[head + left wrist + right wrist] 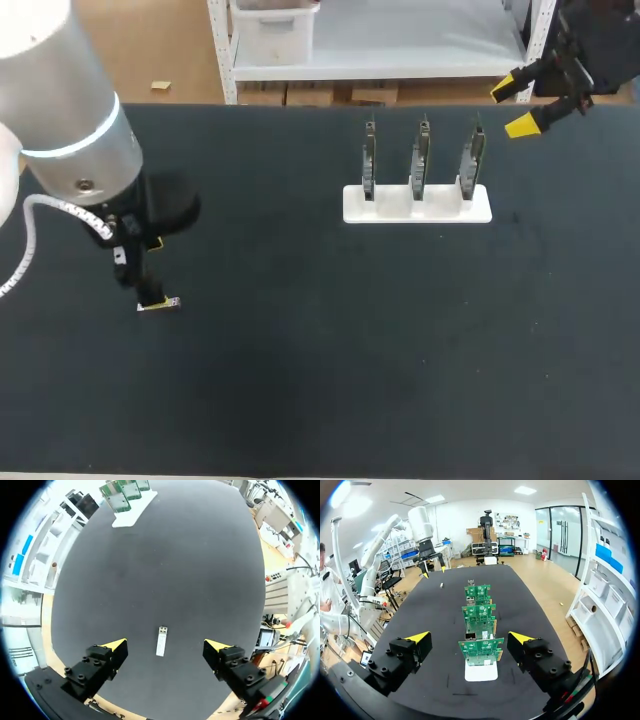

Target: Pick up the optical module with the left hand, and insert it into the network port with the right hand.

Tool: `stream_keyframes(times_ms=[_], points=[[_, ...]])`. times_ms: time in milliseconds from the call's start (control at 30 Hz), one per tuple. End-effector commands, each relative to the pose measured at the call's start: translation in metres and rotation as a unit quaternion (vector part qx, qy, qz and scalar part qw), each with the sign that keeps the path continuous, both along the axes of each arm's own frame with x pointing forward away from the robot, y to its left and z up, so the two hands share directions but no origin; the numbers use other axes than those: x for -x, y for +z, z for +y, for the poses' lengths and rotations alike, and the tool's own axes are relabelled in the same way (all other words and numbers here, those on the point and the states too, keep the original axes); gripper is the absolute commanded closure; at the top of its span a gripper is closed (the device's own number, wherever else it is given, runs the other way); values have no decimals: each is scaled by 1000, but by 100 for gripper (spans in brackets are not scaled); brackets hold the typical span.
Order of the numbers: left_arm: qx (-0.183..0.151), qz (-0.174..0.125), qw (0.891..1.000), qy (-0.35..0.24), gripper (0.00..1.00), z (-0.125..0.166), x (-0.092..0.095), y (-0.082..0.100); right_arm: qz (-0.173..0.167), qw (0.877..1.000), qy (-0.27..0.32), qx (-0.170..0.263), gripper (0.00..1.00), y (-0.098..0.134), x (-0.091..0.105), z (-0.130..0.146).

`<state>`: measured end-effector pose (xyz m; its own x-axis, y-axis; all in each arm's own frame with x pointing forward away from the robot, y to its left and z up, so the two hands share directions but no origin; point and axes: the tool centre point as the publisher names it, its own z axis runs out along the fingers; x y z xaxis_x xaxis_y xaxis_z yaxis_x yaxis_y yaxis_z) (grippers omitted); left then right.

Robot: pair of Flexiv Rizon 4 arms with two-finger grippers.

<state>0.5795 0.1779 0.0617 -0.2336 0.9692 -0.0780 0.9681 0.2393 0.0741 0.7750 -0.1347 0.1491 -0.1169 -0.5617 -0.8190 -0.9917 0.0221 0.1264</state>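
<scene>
Silver optical module [161,641] on table [300,350], well apart from white circuit-board stand [417,203], left gripper [166,643] spread over module, right gripper [468,637] spread near stand.

Right gripper [469,637] hovering near white stand [481,671], fingers gaping; three green boards [480,648] standing on it; optical module [441,585] lying well beyond.

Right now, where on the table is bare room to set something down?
Bare: the wide table stretch between the optical module and the white board stand, and the whole near strip. Crowded: around the stand's three circuit boards, right gripper near them; left gripper open over the module.
</scene>
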Motion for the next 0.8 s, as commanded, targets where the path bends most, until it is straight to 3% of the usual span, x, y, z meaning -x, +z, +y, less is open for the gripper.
stream_keyframes(times_ms=[33,800], points=[[-7,3,1000,-3,0,2,0,-14,-1,1000,-2,1,0,0,2,0],[-16,34,999,-2,0,32,1,-52,-1,1000,-2,1,0,0,2,0]])
